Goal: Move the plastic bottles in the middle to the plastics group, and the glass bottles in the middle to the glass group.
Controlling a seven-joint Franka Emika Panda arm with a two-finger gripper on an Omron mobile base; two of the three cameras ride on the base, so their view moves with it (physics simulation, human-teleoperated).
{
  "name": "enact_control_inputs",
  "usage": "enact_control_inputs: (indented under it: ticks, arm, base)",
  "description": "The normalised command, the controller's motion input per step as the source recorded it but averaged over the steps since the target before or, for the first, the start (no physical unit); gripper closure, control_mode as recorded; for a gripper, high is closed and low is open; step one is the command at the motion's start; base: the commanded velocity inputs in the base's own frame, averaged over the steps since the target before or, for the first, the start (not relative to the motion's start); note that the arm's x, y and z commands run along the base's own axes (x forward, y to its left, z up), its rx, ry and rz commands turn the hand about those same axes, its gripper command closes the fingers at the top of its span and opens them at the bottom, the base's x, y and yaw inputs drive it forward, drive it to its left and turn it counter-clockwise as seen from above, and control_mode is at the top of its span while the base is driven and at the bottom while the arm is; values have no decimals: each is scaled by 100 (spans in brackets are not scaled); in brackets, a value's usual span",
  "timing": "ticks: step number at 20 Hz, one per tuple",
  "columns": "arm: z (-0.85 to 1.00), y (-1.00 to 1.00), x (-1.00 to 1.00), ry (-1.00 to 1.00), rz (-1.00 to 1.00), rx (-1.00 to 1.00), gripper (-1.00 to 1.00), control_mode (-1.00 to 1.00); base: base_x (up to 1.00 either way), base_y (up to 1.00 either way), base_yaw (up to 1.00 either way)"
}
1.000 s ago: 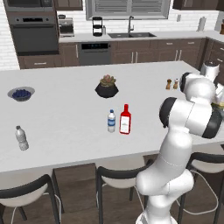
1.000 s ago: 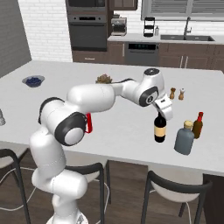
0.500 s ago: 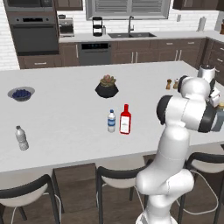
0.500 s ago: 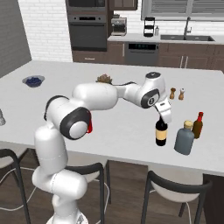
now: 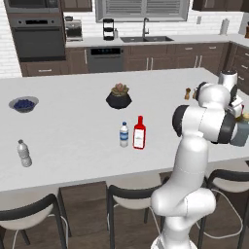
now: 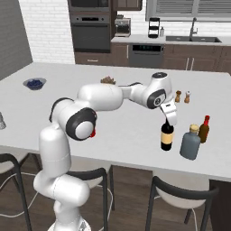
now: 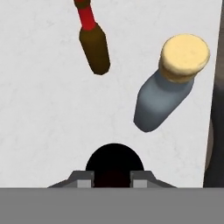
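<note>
One wine bottle (image 6: 167,137) sits under my gripper (image 6: 170,120), standing on the island counter (image 6: 117,122). My jaws are clenched on its neck at the top; in the hand view its dark round shoulder (image 7: 114,164) shows between my finger tips. Whether the base fully rests on the counter or hangs just above it, I cannot tell.

Just beside my gripper, on the side away from the arm, stands the grey-blue jug bottle (image 6: 190,143) with a tan top, and the amber bottle (image 6: 204,130) with a red cap is just past it. That is the glass group, so the wine bottle is near where it belongs, close to the counter's front edge.

Far back along my arm, well apart from the gripper, the flat red bottle (image 5: 139,133) and the blue-label water bottle (image 5: 124,134) stand next to each other mid-counter. The grey-label water bottle (image 5: 24,153) is at the far end.

Handling, as a judgement: glass, rigid, heavy, smooth and likely slippery, tall so tippy, fragile if knocked. Neck grip works but keep it vertical. The red one is flat; better taken across its narrow faces or at the neck. The water bottle is light and may squash, so grip near the cap.
</note>
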Motion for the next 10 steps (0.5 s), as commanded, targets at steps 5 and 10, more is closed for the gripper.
enact_control_inputs:
  ticks: [5, 10]
  arm:
    - [-25, -8, -5, 0, -1, 1, -100, -100]
    - [13, -7, -11, -3, 0, 7, -100, -100]
  base:
    - [0, 0, 0]
    - [0, 0, 0]
